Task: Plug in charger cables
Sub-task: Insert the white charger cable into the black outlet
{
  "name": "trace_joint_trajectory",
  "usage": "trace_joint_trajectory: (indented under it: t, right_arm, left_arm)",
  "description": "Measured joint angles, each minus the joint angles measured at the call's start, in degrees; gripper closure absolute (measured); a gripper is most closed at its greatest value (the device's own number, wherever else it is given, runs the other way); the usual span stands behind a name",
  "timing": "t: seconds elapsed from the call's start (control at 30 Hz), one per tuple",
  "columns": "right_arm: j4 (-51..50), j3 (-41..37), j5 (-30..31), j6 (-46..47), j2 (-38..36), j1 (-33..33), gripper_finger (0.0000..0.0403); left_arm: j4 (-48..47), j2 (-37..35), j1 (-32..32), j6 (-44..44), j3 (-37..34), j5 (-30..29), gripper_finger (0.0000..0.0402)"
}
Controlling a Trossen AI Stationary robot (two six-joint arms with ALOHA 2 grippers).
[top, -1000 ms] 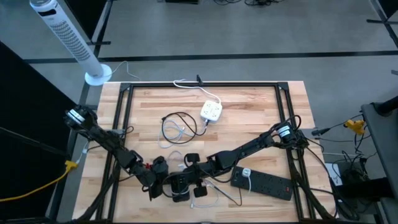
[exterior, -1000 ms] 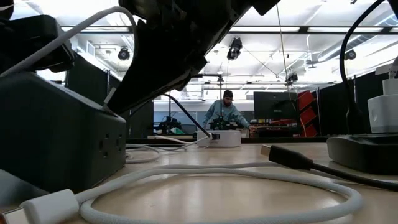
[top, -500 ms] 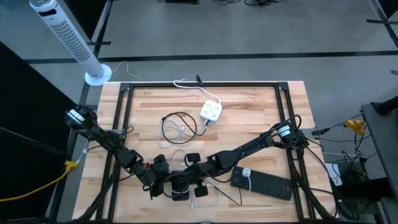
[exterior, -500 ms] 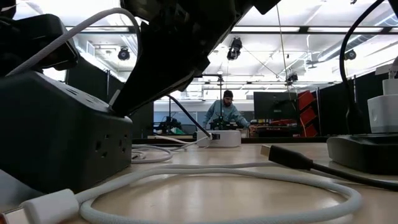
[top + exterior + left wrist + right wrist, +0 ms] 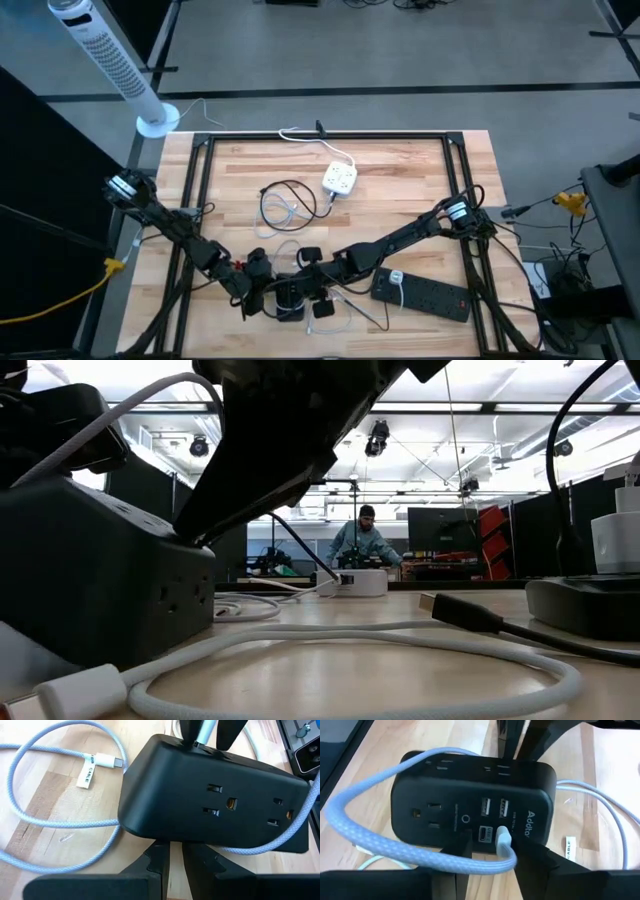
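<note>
Though seated in a USB port of the black charger block [image 5: 470, 805], only one white braided cable [image 5: 395, 845] done. Left undone: black and white cables [image 5: 285, 205] coiled loose well beyond the block.

Right gripper [image 5: 497, 849]: spread either side of the seated plug [image 5: 502, 836], gripping nothing.

Left gripper [image 5: 175, 857]: nearly pressed together at the block's opposite side, nothing seen between.

Block close to the tabletop [image 5: 420, 190] edge. Power strip [image 5: 422, 292] near the block. Open wood beyond the block.

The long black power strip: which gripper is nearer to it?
Right. The right gripper sits at the black socket cube on the side facing the power strip; the left gripper is on the cube's far side.
</note>
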Motion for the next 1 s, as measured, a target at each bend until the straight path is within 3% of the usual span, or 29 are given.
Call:
trace_joint_trajectory:
  t: [0.2,0.67,1.0]
  right_arm:
    - [0.0,0.0,0.3,1.8,0.0,0.0,0.0286]
    - [-1.3,-0.1,0.5,2.9,-1.5,0.0,0.035]
    - [-3.4,-0.1,0.5,4.4,-1.5,0.0,0.0311]
  left_arm:
    - [0.0,0.0,0.0,0.0,0.0,0.1,0.0361]
    - [0.3,-0.1,0.0,-1.1,0.2,-0.3,0.0362]
    - [0.1,-0.1,0.0,-1.4,0.2,0.1,0.0362]
